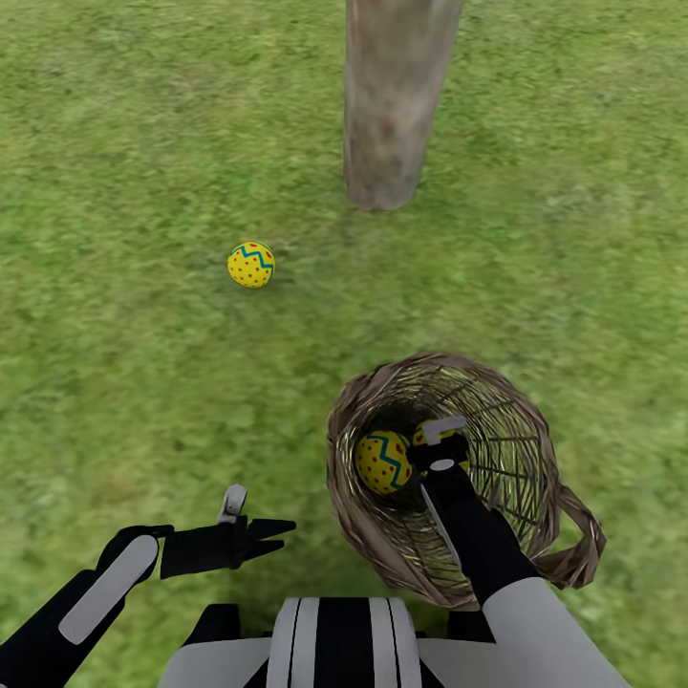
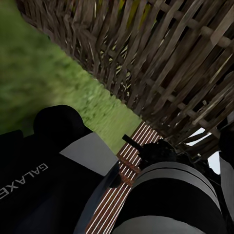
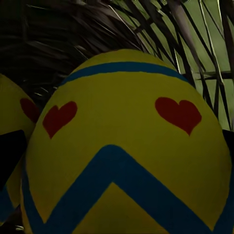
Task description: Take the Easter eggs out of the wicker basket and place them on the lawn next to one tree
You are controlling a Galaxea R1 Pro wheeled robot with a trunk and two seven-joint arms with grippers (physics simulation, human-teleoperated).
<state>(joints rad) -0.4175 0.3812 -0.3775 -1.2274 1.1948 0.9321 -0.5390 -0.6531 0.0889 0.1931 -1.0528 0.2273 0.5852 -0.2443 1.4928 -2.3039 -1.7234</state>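
One Easter egg (image 1: 251,265) lies on the lawn (image 1: 115,363), left of and nearer than the tree trunk (image 1: 392,105). The wicker basket (image 1: 535,459) stands on the grass at my right front. Inside it a second egg (image 1: 382,462) rests against the left wall. My right gripper (image 1: 441,444) reaches down into the basket and closes on a third egg (image 3: 126,146), which is mostly hidden behind it in the head view. Dark fingers (image 3: 9,151) press its sides. My left gripper (image 1: 279,535) hovers low over the grass left of the basket, fingers slightly apart and empty.
The grey-beige trunk rises at the top centre with grass all around its base. The basket's woven wall (image 2: 170,63) stands close to my left arm. A loop handle (image 1: 583,545) sticks out at the basket's near right.
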